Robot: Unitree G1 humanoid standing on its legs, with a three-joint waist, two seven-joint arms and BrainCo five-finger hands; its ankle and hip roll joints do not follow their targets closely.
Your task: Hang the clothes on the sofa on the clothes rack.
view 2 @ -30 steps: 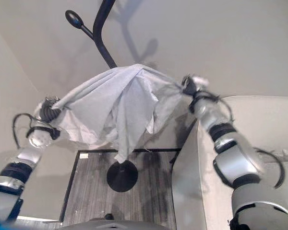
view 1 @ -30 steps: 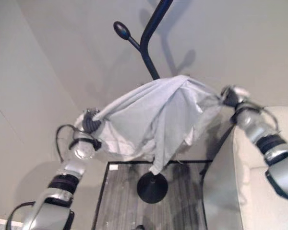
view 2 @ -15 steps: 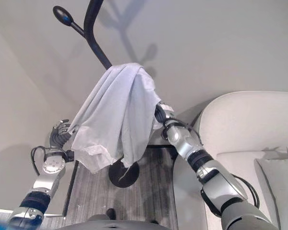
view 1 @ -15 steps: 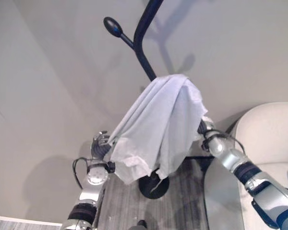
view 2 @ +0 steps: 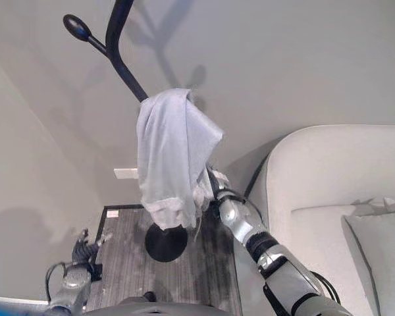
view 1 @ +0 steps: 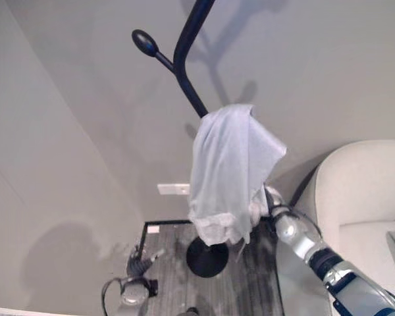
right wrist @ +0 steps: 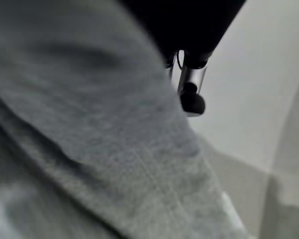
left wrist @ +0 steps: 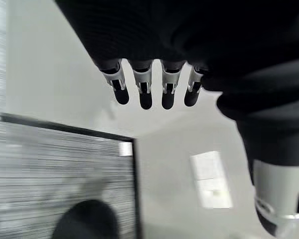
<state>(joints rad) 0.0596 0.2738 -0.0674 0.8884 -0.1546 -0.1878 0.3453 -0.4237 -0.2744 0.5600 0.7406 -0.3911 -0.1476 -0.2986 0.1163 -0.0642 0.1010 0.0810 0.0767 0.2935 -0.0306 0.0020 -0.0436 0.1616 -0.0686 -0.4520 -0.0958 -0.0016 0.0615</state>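
Observation:
A light grey garment (view 1: 227, 171) hangs draped over a hook of the black clothes rack (view 1: 184, 59) and falls straight down above the rack's round base (view 1: 207, 257). My right hand (view 1: 268, 199) sits right at the garment's lower edge, partly behind the cloth; in the right wrist view the grey cloth (right wrist: 89, 124) lies close against it. My left hand (view 2: 85, 249) is low at the lower left, well clear of the garment. Its fingers (left wrist: 144, 94) are straight and hold nothing.
A white sofa (view 2: 329, 197) stands at the right, with a cushion (view 2: 382, 243) on its seat. The rack stands on a dark striped mat (view 1: 164, 270) against the pale wall. An upper knobbed hook (view 1: 145, 43) of the rack is bare.
My left hand has let go of the garment and dropped to the lower left. The cloth, earlier stretched between both hands, now hangs straight from the rack. My right hand has lowered to its hem.

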